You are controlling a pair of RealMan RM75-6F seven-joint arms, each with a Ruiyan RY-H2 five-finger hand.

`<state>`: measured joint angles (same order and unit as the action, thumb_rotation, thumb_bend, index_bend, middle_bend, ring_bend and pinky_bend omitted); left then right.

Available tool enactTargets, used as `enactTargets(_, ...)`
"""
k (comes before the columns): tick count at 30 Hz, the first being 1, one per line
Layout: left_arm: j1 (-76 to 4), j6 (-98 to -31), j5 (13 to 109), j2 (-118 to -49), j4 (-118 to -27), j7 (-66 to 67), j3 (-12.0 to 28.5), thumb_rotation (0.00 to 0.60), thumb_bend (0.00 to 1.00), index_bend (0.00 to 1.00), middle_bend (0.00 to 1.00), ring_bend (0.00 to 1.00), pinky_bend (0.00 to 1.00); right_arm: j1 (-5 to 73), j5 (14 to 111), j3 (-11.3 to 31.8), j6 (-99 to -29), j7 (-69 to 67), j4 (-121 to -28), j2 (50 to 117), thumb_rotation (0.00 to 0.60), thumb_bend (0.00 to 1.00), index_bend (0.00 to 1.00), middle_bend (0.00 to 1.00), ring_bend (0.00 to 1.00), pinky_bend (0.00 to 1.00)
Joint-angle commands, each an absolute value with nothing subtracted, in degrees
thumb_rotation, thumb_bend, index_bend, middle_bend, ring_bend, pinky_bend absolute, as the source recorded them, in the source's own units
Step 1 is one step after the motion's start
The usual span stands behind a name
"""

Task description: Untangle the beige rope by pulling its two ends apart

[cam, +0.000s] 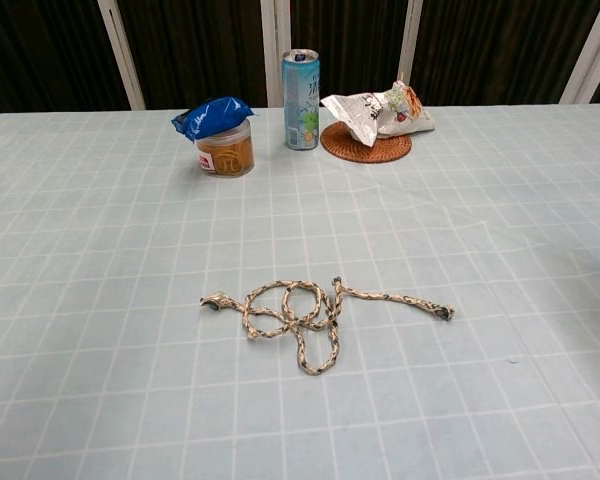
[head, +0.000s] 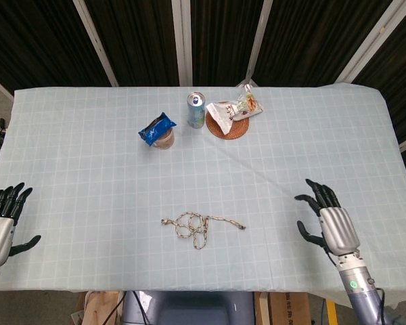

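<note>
A: Status? 
B: Reach phase. Beige rope [head: 201, 226] lies knotted at table's 6 o'clock, untouched. Right hand [head: 333, 225] at its 3 o'clock, left hand [head: 1, 222] at 9; both splayed, empty.
A: Next? 
B: Pinch each rope end.

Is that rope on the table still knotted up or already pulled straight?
Knotted: the beige rope lies in overlapping loops, with neither hand touching it.

A short beige braided rope with dark flecks [head: 202, 226] [cam: 315, 313] lies flat near the front middle of the worktop, held by nothing. Its middle is tangled into a few overlapping loops. One free end sticks out a little to the left, the other runs straighter and farther to the right, both tips dark.
</note>
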<state>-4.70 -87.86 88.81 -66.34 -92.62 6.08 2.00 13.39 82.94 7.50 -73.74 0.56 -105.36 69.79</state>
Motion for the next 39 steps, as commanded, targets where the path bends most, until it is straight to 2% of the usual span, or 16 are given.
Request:
enactTargets(1,-4.73,-87.87,88.81,-66.32,-92.63,5.86,2.04,0.600,0.07,0.00,0.00,0.00,0.00,15.90,79.96,8.54,-71.19,4.49,-106.56,73.69,0.600,0.43,0.38,0.12,0.00,0.00)
enactTargets(8,-4.90,-87.73,88.99,-66.21,-92.53,5.29,2.04,0.600,0.07,0.00,0.00,0.00,0.00,18.98,74.98,9.15,-69.30,12.46,-104.35,81.95,0.600,0.43,0.45,0.14,0.00,0.00)
enactTargets(20,-5.09,-87.55,88.77,-66.24,-92.30,5.03,2.21,0.600,0.07,0.00,0.00,0.00,0.00,21.70,69.22,9.27,-68.97,19.21,-98.64,92.79,0.600,0.43,0.47,0.15,0.00,0.00)
enactTargets(39,-5.28,-87.05,88.12,-66.11,-92.37,4.52,2.34,0.600,0.07,0.00,0.00,0.00,0.00,23.23,64.42,8.75,-68.48,22.55,-93.39,99.21,0.600,0.43,0.48,0.15,0.00,0.00)
